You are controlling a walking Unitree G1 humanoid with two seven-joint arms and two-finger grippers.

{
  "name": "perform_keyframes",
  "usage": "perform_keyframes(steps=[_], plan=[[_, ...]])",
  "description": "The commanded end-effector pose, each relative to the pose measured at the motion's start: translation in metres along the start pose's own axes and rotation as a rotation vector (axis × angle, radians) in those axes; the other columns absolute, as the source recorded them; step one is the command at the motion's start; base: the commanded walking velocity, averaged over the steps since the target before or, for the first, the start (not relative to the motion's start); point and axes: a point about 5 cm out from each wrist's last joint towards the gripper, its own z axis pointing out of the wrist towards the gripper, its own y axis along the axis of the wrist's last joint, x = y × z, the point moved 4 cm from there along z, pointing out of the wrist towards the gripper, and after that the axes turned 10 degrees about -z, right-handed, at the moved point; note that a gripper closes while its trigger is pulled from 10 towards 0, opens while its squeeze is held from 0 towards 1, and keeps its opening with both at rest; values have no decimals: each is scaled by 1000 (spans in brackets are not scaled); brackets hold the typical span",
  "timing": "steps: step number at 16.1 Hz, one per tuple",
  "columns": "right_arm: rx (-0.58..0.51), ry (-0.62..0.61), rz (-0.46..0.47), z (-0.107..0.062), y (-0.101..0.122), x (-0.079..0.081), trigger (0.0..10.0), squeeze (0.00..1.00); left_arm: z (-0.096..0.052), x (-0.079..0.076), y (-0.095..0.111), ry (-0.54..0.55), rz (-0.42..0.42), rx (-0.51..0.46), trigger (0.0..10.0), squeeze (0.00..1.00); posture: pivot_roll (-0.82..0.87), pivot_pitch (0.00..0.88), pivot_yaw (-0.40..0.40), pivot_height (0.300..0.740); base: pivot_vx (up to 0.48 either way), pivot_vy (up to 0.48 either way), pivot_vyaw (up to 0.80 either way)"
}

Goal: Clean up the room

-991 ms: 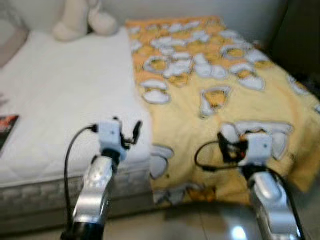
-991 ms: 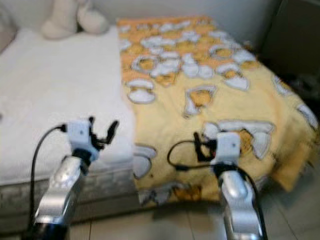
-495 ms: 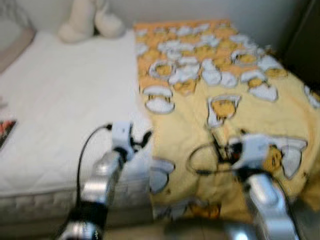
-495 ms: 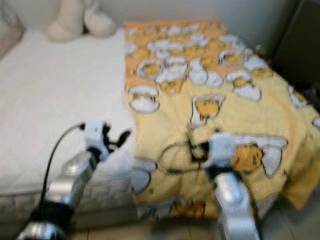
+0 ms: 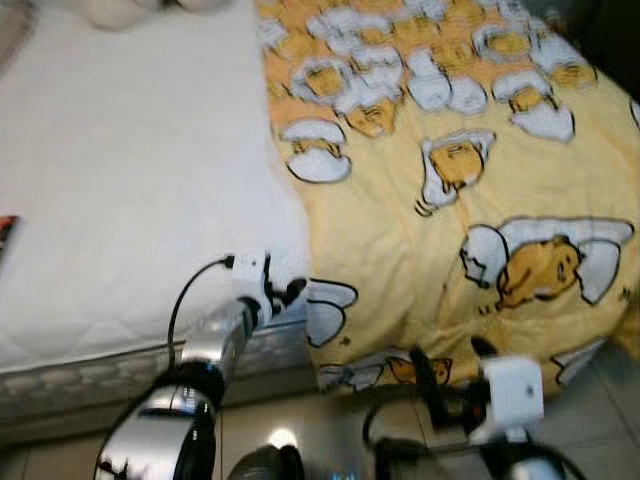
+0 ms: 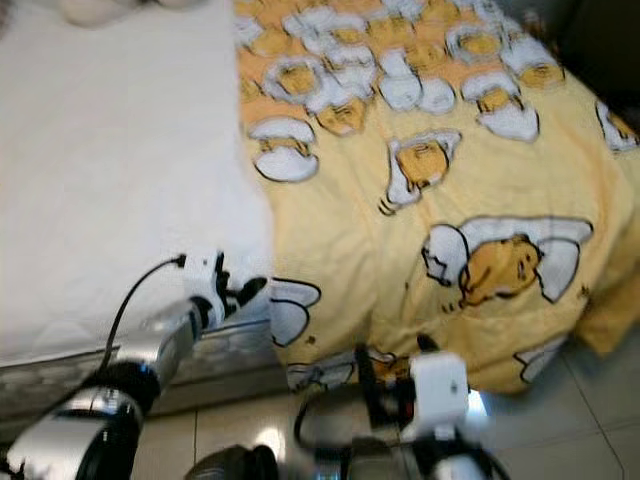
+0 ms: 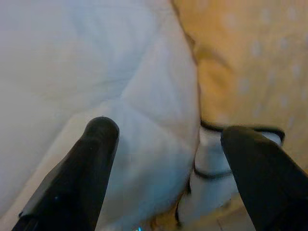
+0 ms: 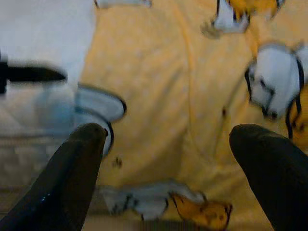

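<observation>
The yellow blanket (image 5: pixel 450 190) covers the robot's-right half of the bed, its long axis running away from the robot; its near edge hangs over the foot of the white mattress (image 5: pixel 130 180). The left end effector (image 5: pixel 278 293) sits at the mattress's front corner, just beside the blanket's inner edge, which lies to its right. Its fingers are spread wide, holding nothing; in the left wrist view the blanket's hem (image 7: pixel 231 139) falls between and beyond the fingertips. The left arm is extended forward and low. The right end effector (image 5: pixel 450 385) is held higher, in front of the blanket's hanging edge, fingers also wide apart and empty. Judgement: the left arm is nearer the blanket edge and better placed to grip it.
</observation>
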Motion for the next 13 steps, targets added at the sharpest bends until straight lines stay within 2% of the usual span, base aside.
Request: perform_keyframes(steps=[1,3,5,9,13], plan=[[12,-2,-2,-6,-2,2,10000,0,-2,12,7,45,-3,-24,10000,0,-293,302,104,740,0,0,0],[39,-4,12,-14,-5,4,10000,0,-3,21,18,81,-5,-68,10000,0,-291,312,101,740,0,0,0],[52,-2,20,-18,-5,7,10000,0,-4,24,23,68,-70,-91,10000,0,-287,327,98,740,0,0,0],[62,2,38,-22,-4,12,10000,0,-2,7,23,-76,-153,-108,10000,0,-277,350,110,740,0,0,0],[67,-6,58,-24,-3,18,10000,0,3,-18,35,-190,-166,-147,10000,0,-278,361,133,740,0,0,0]])
